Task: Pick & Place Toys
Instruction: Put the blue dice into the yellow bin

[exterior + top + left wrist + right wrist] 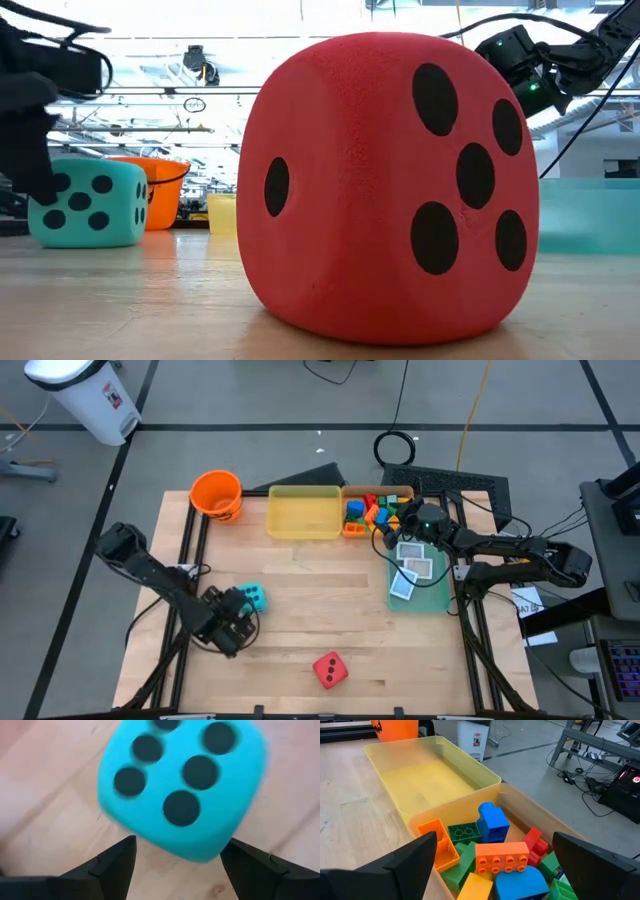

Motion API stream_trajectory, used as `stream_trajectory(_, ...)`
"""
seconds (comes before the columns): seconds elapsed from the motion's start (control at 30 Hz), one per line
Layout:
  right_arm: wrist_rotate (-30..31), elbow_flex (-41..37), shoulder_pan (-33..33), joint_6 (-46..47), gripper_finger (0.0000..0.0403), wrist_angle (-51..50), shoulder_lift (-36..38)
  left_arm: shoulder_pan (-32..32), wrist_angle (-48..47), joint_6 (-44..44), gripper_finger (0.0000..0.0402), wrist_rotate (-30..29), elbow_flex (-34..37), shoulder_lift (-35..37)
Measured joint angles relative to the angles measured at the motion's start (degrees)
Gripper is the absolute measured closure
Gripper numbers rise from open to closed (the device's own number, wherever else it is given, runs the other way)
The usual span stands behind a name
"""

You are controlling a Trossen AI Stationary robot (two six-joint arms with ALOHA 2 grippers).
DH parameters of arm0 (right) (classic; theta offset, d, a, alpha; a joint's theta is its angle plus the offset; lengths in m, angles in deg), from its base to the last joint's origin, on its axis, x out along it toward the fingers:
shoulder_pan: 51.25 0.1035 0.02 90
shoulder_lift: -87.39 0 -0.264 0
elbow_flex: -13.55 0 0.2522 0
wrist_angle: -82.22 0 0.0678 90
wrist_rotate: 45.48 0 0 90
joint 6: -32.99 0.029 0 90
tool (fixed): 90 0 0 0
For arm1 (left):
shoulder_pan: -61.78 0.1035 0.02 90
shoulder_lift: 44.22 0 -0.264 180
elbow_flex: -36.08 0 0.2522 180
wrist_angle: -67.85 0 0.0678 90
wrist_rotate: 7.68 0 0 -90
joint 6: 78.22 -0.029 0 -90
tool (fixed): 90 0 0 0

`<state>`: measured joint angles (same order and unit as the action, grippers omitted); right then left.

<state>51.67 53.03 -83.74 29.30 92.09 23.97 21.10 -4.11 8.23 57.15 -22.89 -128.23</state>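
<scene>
From above: left gripper (240, 613) spread open just beside cyan die (254, 597); red die (330, 669) alone near the front edge; right gripper (408, 525) over bricks (368, 510), cards (413, 568) on green tray (436, 595). Down low: red die up close, cyan die behind. Left wrist: fingers (116, 862) flanking cyan die, apart from it. Right wrist: jaws wide, empty, above bricks.

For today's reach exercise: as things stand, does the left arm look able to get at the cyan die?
Probably yes. The left gripper sits right beside the cyan die with its fingers open, and the die shows just ahead of them, nothing between.
</scene>
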Motion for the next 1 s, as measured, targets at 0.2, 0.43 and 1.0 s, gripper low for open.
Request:
stream_trajectory(0.2, 0.0, 0.0, 0.0, 0.0, 0.0037, -0.2, 0.0, 4.3, -1.3, 9.2, 0.0121, 5.7, 0.0, 0.0)
stream_trajectory(0.43, 0.0, 0.0, 0.0, 0.0, 0.0037, -0.2, 0.0, 8.4, 8.7, 2.2, 0.0098, 17.7, 0.0, 0.0)
stream_trajectory(1.0, 0.0, 0.0, 0.0, 0.0, 0.0037, -0.5, 0.0, 10.1, 14.4, -6.5, 0.0034, 32.5, -0.1, 0.1)
